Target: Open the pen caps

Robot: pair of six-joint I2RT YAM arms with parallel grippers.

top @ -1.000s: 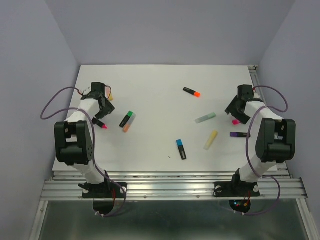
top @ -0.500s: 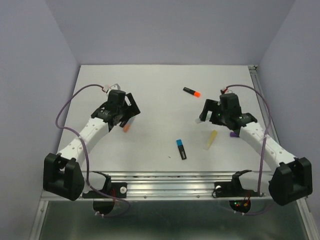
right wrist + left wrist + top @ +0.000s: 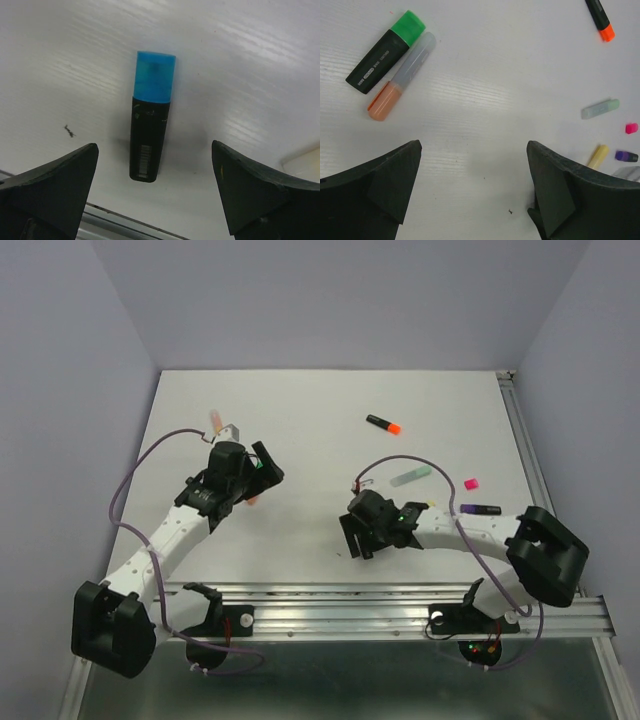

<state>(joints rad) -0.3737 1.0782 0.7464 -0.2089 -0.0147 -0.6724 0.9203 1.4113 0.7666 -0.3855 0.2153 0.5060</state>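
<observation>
My right gripper [image 3: 358, 538] is open low over a blue-capped highlighter [image 3: 150, 142], whose black barrel lies between the jaws [image 3: 154, 147]; its blue cap [image 3: 155, 76] points away. My left gripper [image 3: 262, 472] is open and empty above bare table [image 3: 472, 150]. Ahead of it lie a green-capped black highlighter [image 3: 408, 28] and a grey pastel one with an orange end [image 3: 382, 102], side by side. An orange-capped highlighter [image 3: 383, 424] lies at the back. A pastel green one [image 3: 410, 476], a small pink piece [image 3: 471, 483] and a purple-capped one [image 3: 480, 509] lie to the right.
A pastel pink highlighter [image 3: 213, 420] lies at the back left beside the left arm's cable. A yellow pastel one [image 3: 597, 156] lies by the right arm. The metal rail of the table's near edge [image 3: 125, 220] runs just below the right gripper.
The right gripper has swung left and toward the near edge, from the pastel green highlighter to over the blue-capped one. The left gripper has shifted only slightly near the green-capped one.
</observation>
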